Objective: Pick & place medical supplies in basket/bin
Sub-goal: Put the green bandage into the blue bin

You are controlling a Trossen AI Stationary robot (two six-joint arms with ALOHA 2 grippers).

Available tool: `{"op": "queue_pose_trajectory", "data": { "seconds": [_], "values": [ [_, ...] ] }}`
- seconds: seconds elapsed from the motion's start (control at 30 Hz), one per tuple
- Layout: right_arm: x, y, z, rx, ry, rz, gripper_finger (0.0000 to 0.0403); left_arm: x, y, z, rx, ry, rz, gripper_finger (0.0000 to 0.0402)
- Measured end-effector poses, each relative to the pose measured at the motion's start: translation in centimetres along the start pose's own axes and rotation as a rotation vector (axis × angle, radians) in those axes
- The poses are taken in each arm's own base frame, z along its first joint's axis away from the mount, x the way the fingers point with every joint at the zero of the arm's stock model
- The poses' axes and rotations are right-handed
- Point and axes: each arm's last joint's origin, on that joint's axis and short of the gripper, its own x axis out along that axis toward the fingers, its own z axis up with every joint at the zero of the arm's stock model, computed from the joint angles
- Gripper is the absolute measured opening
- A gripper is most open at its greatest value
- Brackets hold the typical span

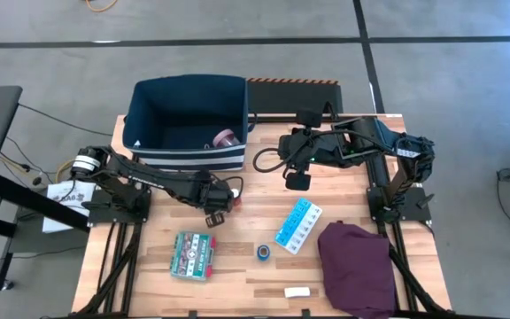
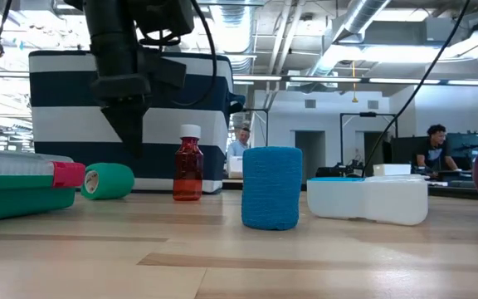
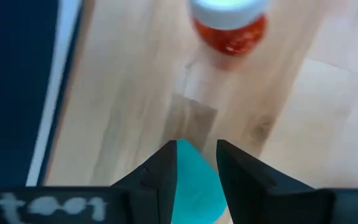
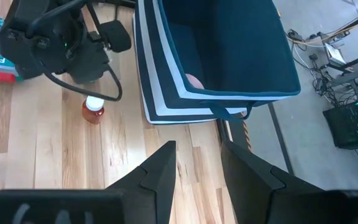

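The green tape roll (image 2: 106,180) lies on its side on the table, just in front of the navy bin (image 1: 187,124). My left gripper (image 2: 133,143) hangs a little above it, open by a narrow gap and touching nothing. The roll (image 3: 194,183) shows between the fingers in the left wrist view. The white-capped bottle (image 2: 187,169) stands upright beside it. The pink cup (image 1: 226,139) sits inside the bin. The blue tape roll (image 1: 264,252), pill organizer (image 1: 297,225), green-red box (image 1: 193,254) and white bar (image 1: 297,291) lie nearer. My right gripper (image 1: 296,180) waits open, right of the bin.
The purple cloth (image 1: 357,266) lies heaped at the table's near right corner. The bin stands at the far edge, left of centre. Bare wood lies between the bin's front wall and the row of items.
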Motion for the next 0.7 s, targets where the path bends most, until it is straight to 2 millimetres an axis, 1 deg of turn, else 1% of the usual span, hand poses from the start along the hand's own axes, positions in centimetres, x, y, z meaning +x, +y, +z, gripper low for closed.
{"op": "queue_pose_trajectory", "data": {
  "seconds": [0.1, 0.33, 0.47, 0.57, 0.7],
  "values": [
    [0.0, 0.0, 0.0, 0.000, 0.000, 0.000, 0.0121, 0.0, -0.1, 0.2, -0.010, -0.010, -0.028, 0.0099],
    [0.0, 0.0, 0.0, 0.000, 0.000, 0.000, 0.0121, 0.3, 0.1, 0.2, -0.190, 0.009, -0.018, 0.0098],
    [0.0, 0.0, 0.0, 0.000, 0.001, 0.000, 0.0121, 0.7, 0.4, 0.0, -0.249, 0.013, -0.002, 0.0099],
    [0.0, 0.0, 0.0, -0.001, 0.001, 0.000, 0.0121, 1.0, 0.5, -0.3, -0.245, 0.032, -0.005, 0.0112],
    [0.0, 0.0, 0.0, -0.003, 0.005, 0.000, 0.0121, 1.4, 0.6, -0.8, -0.251, 0.050, 0.007, 0.0151]
  ]
}}
